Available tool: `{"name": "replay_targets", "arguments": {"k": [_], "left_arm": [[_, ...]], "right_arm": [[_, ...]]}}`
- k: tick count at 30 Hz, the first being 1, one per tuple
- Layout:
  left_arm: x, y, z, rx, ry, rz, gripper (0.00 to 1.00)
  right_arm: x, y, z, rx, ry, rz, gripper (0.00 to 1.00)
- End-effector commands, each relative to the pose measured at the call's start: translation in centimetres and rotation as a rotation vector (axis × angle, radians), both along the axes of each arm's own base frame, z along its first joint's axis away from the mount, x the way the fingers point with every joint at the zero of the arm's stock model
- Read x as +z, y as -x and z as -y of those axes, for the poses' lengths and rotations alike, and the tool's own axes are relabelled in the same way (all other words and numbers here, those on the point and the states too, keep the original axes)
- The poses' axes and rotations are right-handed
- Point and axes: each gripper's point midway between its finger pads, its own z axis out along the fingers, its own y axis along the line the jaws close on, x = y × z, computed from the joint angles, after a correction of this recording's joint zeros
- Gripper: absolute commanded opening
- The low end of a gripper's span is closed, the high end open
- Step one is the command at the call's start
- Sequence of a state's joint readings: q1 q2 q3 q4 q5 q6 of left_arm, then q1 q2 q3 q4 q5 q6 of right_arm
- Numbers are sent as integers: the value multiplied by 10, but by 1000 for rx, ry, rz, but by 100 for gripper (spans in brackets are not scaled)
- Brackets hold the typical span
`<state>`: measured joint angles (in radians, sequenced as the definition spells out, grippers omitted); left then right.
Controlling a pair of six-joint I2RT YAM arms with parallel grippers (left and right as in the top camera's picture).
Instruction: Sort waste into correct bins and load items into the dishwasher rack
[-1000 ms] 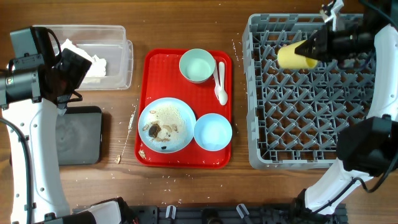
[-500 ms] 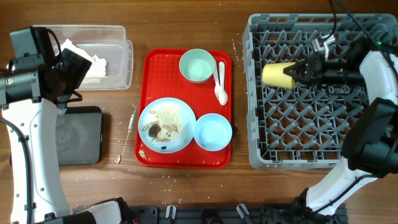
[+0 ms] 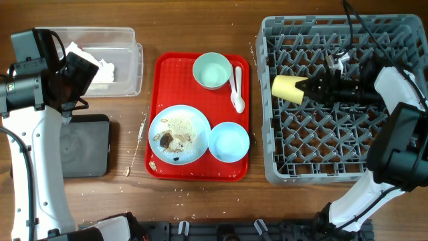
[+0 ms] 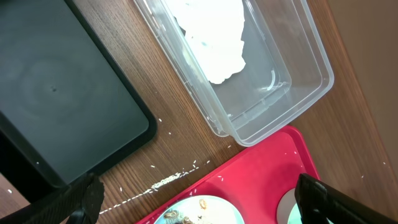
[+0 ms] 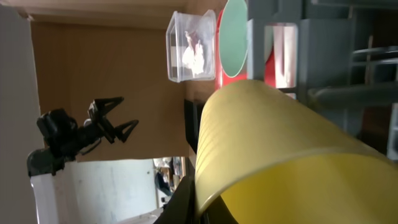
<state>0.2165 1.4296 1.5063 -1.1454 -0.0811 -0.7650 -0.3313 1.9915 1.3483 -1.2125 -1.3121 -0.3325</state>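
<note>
My right gripper [image 3: 310, 88] is shut on the small yellow cup [image 3: 287, 88], holding it on its side over the left part of the grey dishwasher rack [image 3: 321, 175]. The cup fills the lower right part of the right wrist view [image 5: 292, 155]. On the red tray [image 3: 167, 67] are two pale blue-green bowls [image 3: 212, 69] [image 3: 229, 141], a white spoon [image 3: 237, 90] and the light blue plate [image 3: 178, 134] with brown and white scraps. My left gripper [image 3: 75, 75] [image 4: 199, 205] is open and empty above the clear box [image 3: 127, 60] [image 4: 292, 56], which holds white napkins [image 3: 100, 67] [image 4: 214, 37].
The flat black tray [image 3: 83, 144] [image 4: 56, 93] lies below the clear box at the left. Rice crumbs [image 3: 142, 127] [image 4: 168, 180] lie on the wood between the black tray and the red tray. No red wrapper shows.
My right gripper has carried the yellow cup leftward and lower over the rack, from near its back edge to its left side. The left arm has not moved.
</note>
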Motion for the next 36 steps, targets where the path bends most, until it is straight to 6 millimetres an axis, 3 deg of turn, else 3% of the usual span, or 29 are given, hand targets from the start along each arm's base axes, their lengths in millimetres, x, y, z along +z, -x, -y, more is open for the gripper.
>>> {"name": "replay_targets", "arguments": {"k": [1,6,10,12,16,20,22,24,27,29,32,36], "left_arm": [[-2,0,-4,10,-10,-11,100],[-2,0,-4,10,-10,-10,100],[-2,0,-4,10,-10,-10,100],[-2,0,-4,10,-10,-11,100],[-2,0,-4,10,-10,-11,100],[-2,0,-4,10,-10,-11,100],[-2,0,-4,10,-10,-11,100],[-2,0,-4,10,-10,-10,100],[-2,0,-4,10,-10,-11,100],[-2,0,-4,10,-10,-11,100],[-2,0,-4,10,-10,-11,100],[-2,0,-4,10,-10,-11,100]], "right_arm": [[-33,14,15,9,141,-129,5],[-40,23,39,-25,308,-220,14],[-28,23,54,-85,435,-232,18],[-19,23,72,-148,565,-260,27],[19,27,96,-301,741,-246,33],[58,33,91,-344,770,-126,55],[72,32,80,-338,783,-55,57],[78,24,68,-314,790,10,47],[82,1,37,-296,779,81,19],[80,-17,17,-301,819,119,7],[57,-35,17,-390,978,59,4],[11,-39,13,-347,1095,-44,4]]}}
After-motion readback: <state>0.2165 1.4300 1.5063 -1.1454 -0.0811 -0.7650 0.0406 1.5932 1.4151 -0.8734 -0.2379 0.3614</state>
